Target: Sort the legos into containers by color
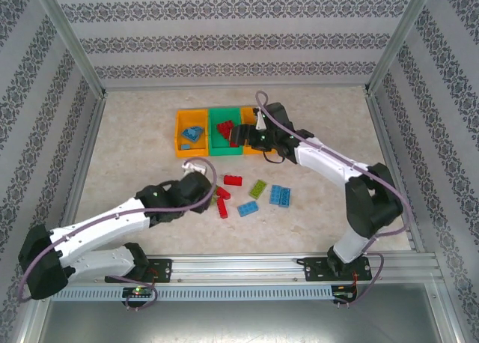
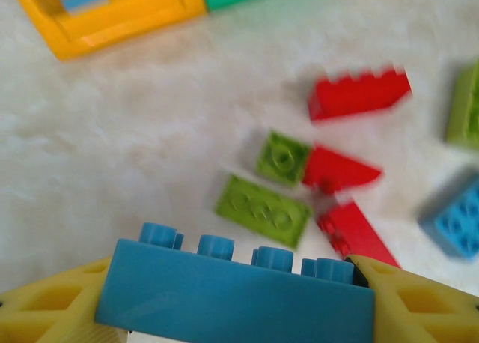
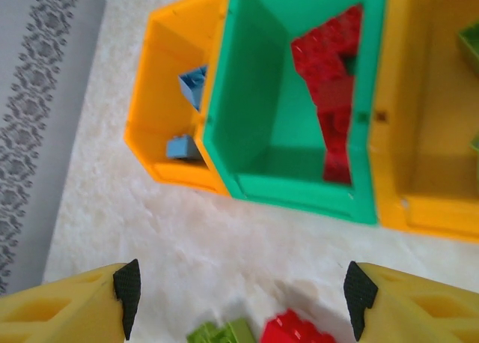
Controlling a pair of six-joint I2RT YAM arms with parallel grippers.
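Left wrist: L hand (image 2: 233, 277) pinches blue lego (image 2: 224, 305), btm cut off; R hand (image 3: 243, 298) spread nr containers (image 3: 296, 197).

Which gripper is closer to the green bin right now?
Right. The right gripper hovers open just short of the green bin. The left gripper, clamping a blue brick, sits farther back, with loose bricks between it and the bin.
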